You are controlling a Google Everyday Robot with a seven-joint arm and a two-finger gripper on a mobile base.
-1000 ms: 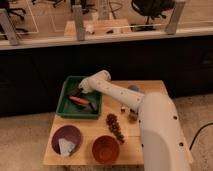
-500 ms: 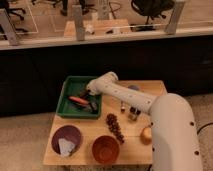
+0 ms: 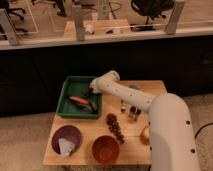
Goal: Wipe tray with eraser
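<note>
The arm (image 3: 131, 97) reached from the lower right across the wooden surface (image 3: 150, 90) and ended over the right-hand part of the green tray (image 3: 67, 85), which put the gripper (image 3: 90, 93) low inside the rim, where a wiping stroke would have to start. Whether the fingers were open or closed could not be told. A small dark block, most likely the eraser (image 3: 93, 105), showed by the fingertips over the back right part of the tray, and whether it was touched could not be made out. That placement fitted a tool pressed flat to the tray rather than lifted.

The tray sat at the far left of the surface and also held an orange-red elongated item (image 3: 78, 100) lying across its middle (an obstacle for any long stroke, in my judgement). The rest of the tray floor held other dark items.

Nearer the front edge stood a round dark purple plate (image 3: 59, 134) with a pale crumpled piece (image 3: 66, 146) on it, and beside it an orange-brown bowl (image 3: 105, 148) whose inside seemed empty. Between bowl and arm lay a dark clustered bunch (image 3: 114, 126), perhaps grapes. A few small dark upright things (image 3: 133, 112) stood close under the arm, and a yellowish round object (image 3: 145, 134) showed partly at the arm's edge.
</note>
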